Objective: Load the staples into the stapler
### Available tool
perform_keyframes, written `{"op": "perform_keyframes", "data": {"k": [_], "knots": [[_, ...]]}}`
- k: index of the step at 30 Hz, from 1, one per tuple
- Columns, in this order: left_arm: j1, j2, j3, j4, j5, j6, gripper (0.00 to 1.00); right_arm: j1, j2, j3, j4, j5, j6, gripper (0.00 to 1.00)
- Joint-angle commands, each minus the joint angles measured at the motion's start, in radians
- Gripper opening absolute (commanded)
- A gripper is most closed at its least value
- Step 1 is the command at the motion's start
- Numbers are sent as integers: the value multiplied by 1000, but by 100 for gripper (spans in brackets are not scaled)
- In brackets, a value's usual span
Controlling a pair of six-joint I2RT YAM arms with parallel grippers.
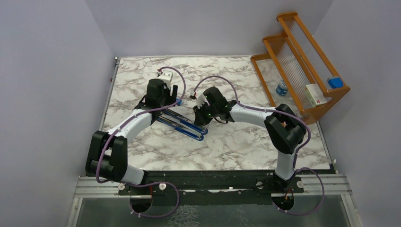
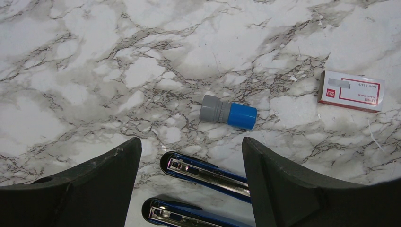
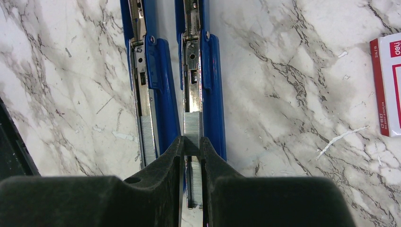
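Two blue staplers lie opened flat on the marble table, side by side (image 3: 208,71). My right gripper (image 1: 202,123) is shut on a silvery strip of staples (image 3: 192,127) and holds it in line with the metal channel of the right-hand stapler. The fingertips (image 3: 192,142) pinch the strip from both sides. My left gripper (image 1: 165,95) is open and empty (image 2: 191,146), hovering over the two staplers' rounded ends (image 2: 208,174). The white staple box with the red label (image 2: 351,91) lies on the table beyond; it also shows in the right wrist view (image 3: 388,85).
A small grey cylinder with a blue cap (image 2: 228,113) lies just beyond the staplers' ends. A wooden rack (image 1: 302,61) stands at the back right, holding a white box (image 1: 316,93), a blue object (image 1: 335,82) and a small bottle (image 1: 282,88).
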State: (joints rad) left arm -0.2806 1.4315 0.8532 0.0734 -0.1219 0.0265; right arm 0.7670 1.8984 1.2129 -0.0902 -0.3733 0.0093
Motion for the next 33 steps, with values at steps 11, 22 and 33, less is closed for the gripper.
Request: {"op": "perform_keyframes", "data": {"k": [11, 22, 33], "knots": [[7, -28, -11, 28, 16, -4, 81, 9, 18, 23, -59, 13, -29, 17], [7, -28, -11, 28, 16, -4, 81, 9, 15, 23, -83, 19, -53, 17], [7, -29, -11, 28, 14, -4, 81, 9, 15, 23, -95, 19, -63, 17]]}}
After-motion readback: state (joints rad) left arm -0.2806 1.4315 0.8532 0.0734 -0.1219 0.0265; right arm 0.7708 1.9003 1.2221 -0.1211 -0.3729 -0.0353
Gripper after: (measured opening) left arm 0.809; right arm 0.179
